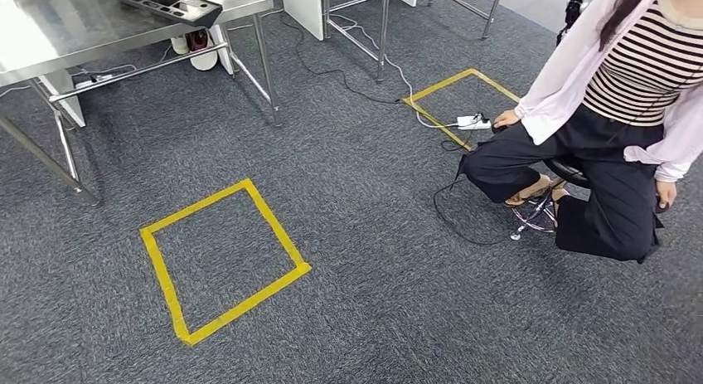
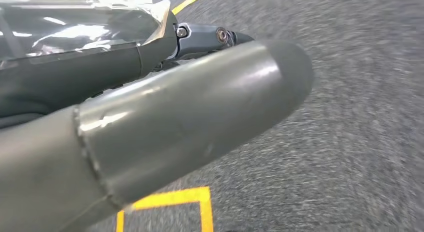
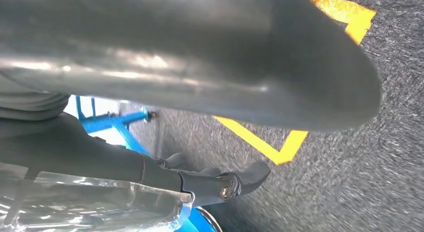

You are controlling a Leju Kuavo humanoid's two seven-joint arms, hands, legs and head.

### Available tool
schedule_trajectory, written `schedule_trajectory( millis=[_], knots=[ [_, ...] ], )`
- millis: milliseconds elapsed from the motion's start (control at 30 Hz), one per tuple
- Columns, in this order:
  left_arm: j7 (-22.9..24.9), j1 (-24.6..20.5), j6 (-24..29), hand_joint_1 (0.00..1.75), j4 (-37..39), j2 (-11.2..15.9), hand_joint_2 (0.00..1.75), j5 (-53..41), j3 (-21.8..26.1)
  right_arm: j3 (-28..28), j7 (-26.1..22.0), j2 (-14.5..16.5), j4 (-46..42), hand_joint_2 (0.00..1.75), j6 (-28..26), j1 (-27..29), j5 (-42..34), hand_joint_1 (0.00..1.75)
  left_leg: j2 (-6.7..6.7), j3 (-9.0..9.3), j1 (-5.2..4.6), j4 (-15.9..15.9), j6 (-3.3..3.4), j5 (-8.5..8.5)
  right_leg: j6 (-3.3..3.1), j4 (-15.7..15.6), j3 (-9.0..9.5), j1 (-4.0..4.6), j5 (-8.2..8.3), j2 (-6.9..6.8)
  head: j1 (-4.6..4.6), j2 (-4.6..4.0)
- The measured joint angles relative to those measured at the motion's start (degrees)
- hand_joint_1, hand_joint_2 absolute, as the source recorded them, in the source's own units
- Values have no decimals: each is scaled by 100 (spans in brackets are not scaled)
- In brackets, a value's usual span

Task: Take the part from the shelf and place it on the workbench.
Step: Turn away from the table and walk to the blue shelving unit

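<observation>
A dark flat part (image 1: 162,2) with several cut-outs lies on the steel workbench (image 1: 50,36) at the far left of the head view. My left hand (image 2: 165,117) hangs over the grey carpet, thick thumb up front and dark fingers (image 2: 210,39) stretched out behind it, with nothing in it. My right hand (image 3: 200,66) hangs the same way, its fingers (image 3: 220,184) straight and apart from the thumb, holding nothing. Clear plastic film lies along both hands.
A person (image 1: 613,94) sits on a wheeled stool (image 1: 539,214) at the right, beside a power strip (image 1: 474,121) and cables. Two yellow tape squares (image 1: 157,268) (image 1: 439,85) mark the carpet. Legs of a second table (image 1: 383,27) stand at the back. A blue frame (image 3: 115,122) is near my right hand.
</observation>
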Motion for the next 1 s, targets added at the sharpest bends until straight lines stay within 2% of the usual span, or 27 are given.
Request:
schedule_trajectory(
  millis=[67, 133, 200, 267, 333, 367, 400, 433, 467, 500, 533, 567, 633, 667, 733, 800, 833, 867, 900, 933, 967, 1000],
  knots=[
    [31, 0, 7, 0, 1, 6, 0, -45, -86, -9, 4, -1, -1, 0, 2, -14, -8, 0, -134, 100, 0, -268, 26, 30, 84, 76, -110, 19, -14, 98, 1, 0],
    [55, -1, 13, 0, 2, 6, 0, -76, -162, -25, 13, -4, 0, 0, -3, 0, -16, 0, -64, 93, -39, -296, 120, 34, 168, 88, -196, 15, 6, 170, -2, 0],
    [61, -4, 14, 0, 1, 5, 0, -85, -205, -34, 20, -5, 1, 0, -6, 20, -23, 0, 46, 96, -48, -341, 226, 79, 202, 251, -302, 5, -82, 5, 8, 0],
    [61, 5, 15, 0, 1, 13, 0, -88, -221, -36, 20, 2, 0, 0, -7, 9, -26, 0, 177, 90, -52, -366, 284, 99, 178, 837, -595, 1, -379, -240, 22, 0],
    [61, 16, 15, 0, 2, 20, 0, -88, -233, -37, 20, 7, -1, 0, -7, 3, -28, 0, 317, 77, -68, -365, 298, 98, 181, 1530, -933, -5, -649, -298, 25, 0],
    [61, 16, 15, 0, 2, 20, 0, -88, -240, -38, 20, 5, -1, 0, -7, 10, -30, 0, 377, 73, -74, -364, 298, 97, 208, 1664, -986, -9, -671, -304, 26, 0],
    [61, 15, 14, 0, 2, 18, 0, -88, -248, -40, 20, 4, -1, 0, -7, 19, -33, 0, 433, 74, -77, -363, 297, 96, 246, 1586, -930, -11, -613, -317, 27, 0],
    [61, 15, 14, 0, 2, 15, 0, -88, -256, -41, 20, 2, -1, 0, -8, 25, -35, 0, 485, 79, -78, -363, 292, 94, 285, 1290, -762, -13, -489, -353, 27, 0],
    [65, 14, 14, 0, 2, 11, 0, -92, -267, -43, 20, 1, -1, 0, -9, 25, -39, 0, 534, 88, -79, -363, 284, 90, 311, 866, -528, -13, -344, -441, 30, 0],
    [73, 14, 17, 0, 2, 8, 0, -104, -280, -46, 20, 1, -1, 0, -11, 17, -45, 0, 579, 100, -92, -360, 263, 79, 314, 492, -333, 3, -216, -540, 26, 0],
    [86, 13, 24, 0, 1, 7, 0, -121, -293, -54, 20, 1, -1, 0, -15, 9, -52, 0, 619, 113, -105, -359, 232, 68, 290, 228, -195, 22, -125, -612, 22, 0],
    [106, 10, 33, 0, 1, 7, 0, -146, -306, -67, 20, 1, -1, 0, -17, 7, -61, 0, 657, 128, -117, -359, 197, 56, 248, 102, -145, 42, -79, -650, 17, 0],
    [144, -3, 52, 0, 1, 8, 0, -187, -327, -94, 20, 1, -1, 0, -20, 20, -76, 0, 727, 163, -112, -379, 117, 47, 150, 77, -164, 69, -46, -575, 13, 0],
    [159, -8, 58, 0, 1, 7, 0, -199, -337, -104, 20, 0, -1, 0, -20, 30, -82, 0, 707, 173, -94, -370, 80, 25, 104, 54, -149, 47, -28, -532, 8, 0],
    [184, -7, 66, 0, 1, 2, 0, -217, -352, -116, 20, -1, -1, 0, -17, 32, -89, 0, 512, 81, -65, -109, 29, -189, 8, 1, -95, 1, 22, -443, -15, 0],
    [207, 6, 66, 0, 2, 3, 0, -241, -361, -125, 19, 5, -1, 0, -6, 27, -97, 0, 274, -218, -52, 570, 7, -580, -47, -6, -84, 0, 43, -351, -37, 0],
    [216, 14, 66, 0, 2, 6, 0, -251, -367, -129, 17, 9, -1, 0, 0, 29, -102, 0, 224, -382, -50, 915, -2, -722, -55, -4, -85, 12, 43, -298, -38, 0],
    [222, 21, 65, 0, 2, 8, 0, -257, -374, -134, 13, 13, -1, 0, 4, 35, -108, 0, 201, -489, -50, 1119, -8, -758, -56, -2, -82, 21, 42, -240, -37, 0],
    [226, 27, 62, 0, 2, 8, 0, -259, -381, -140, 8, 15, -1, 0, 7, 42, -113, 0, 192, -507, -47, 1126, -11, -678, -56, 1, -76, 26, 42, -179, -38, 0],
    [231, 29, 60, 0, 2, 8, 0, -260, -386, -145, 1, 16, -1, 0, 8, 48, -117, 0, 180, -418, -40, 908, -9, -495, -54, 5, -66, 27, 41, -117, -38, 0],
    [233, 31, 56, 0, 2, 9, 0, -261, -388, -151, -7, 18, -1, 0, 8, 50, -121, 0, 123, -265, -28, 553, -5, -268, -51, 15, -63, 27, 38, -54, -39, 0],
    [237, 32, 52, 0, 2, 11, 0, -262, -390, -157, -14, 20, -1, 0, 8, 44, -122, 0, 10, -108, -16, 187, 3, -96, -38, 40, -74, 41, 31, 3, -40, 0]
  ],
)
